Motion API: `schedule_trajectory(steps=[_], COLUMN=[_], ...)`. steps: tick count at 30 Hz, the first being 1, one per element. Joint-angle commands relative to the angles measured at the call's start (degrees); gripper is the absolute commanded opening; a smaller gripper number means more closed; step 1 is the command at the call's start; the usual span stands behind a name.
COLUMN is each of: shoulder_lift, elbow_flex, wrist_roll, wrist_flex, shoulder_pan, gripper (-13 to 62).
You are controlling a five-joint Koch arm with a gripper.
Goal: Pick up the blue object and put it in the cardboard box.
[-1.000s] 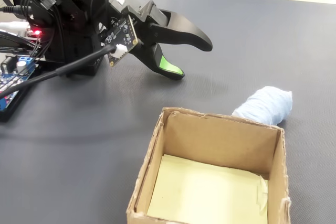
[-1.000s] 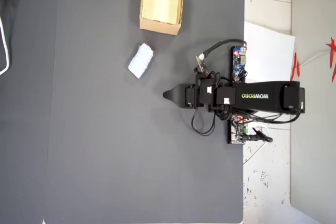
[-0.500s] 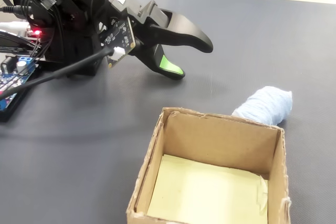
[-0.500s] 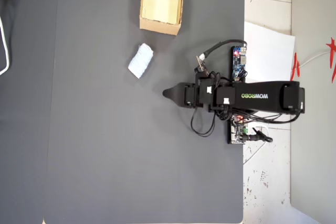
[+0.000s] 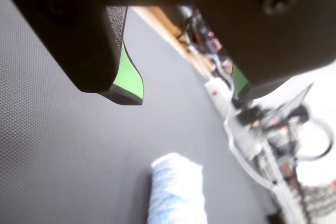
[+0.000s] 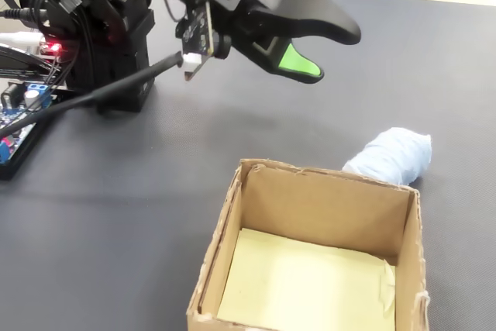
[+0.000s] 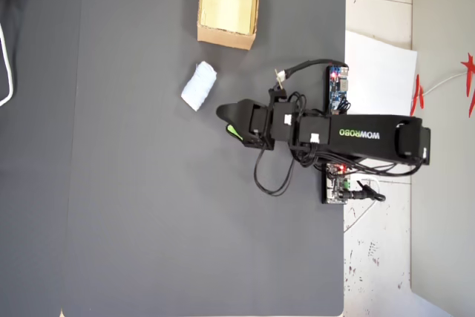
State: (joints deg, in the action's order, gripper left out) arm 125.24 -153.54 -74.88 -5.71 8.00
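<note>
Blue object (image 7: 199,86): a small pale blue-white oblong lump, cloth- or sponge-like in texture, lying loose on the dark grey mat (image 7: 133,206). Nothing touches it. In the overhead view it sits at about 7 o'clock from the brown corrugated cardboard box (image 7: 229,36), near it but apart. In the fixed view the lump (image 6: 391,156) shows just past the box's far wall, at about 1 o'clock from the box centre.

Cardboard box, fixed view (image 6: 232,207): open-topped, pale yellowish floor, nothing inside.

Gripper (image 7: 231,122): black, with green pads on the inner faces. Overhead view puts it at about 4 o'clock from the lump, near but clear of it. In the fixed view the gripper (image 6: 337,53) hangs above the mat, with open air between it and the lump below. Wrist view: the two jaws stand spread, a wide gap between the green pads (image 5: 128,74), nothing held. The lump (image 5: 176,192) lies at 6 o'clock in that view, below the gap and beyond the tips.

Also noted: small blue circuit board (image 7: 338,88) at the mat's edge by the arm base, not part of the job.

Progress, as judged: approach stage only. No grasp made, lump not lifted, box unfilled. Left to do: lower over the lump, close on it, lift, carry over the box rim, release inside.
</note>
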Motion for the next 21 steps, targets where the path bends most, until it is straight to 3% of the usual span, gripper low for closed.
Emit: schedule_trajectory(steps=[1, 21], shoulder_lift=[-2.55, -34.19], elbow_flex=[7.29, 37.53], wrist_roll=[0.18, -0.62], wrist_flex=[-2.29, -20.74], shoulder_pan=[0.7, 7.91], gripper=[33.8, 33.7])
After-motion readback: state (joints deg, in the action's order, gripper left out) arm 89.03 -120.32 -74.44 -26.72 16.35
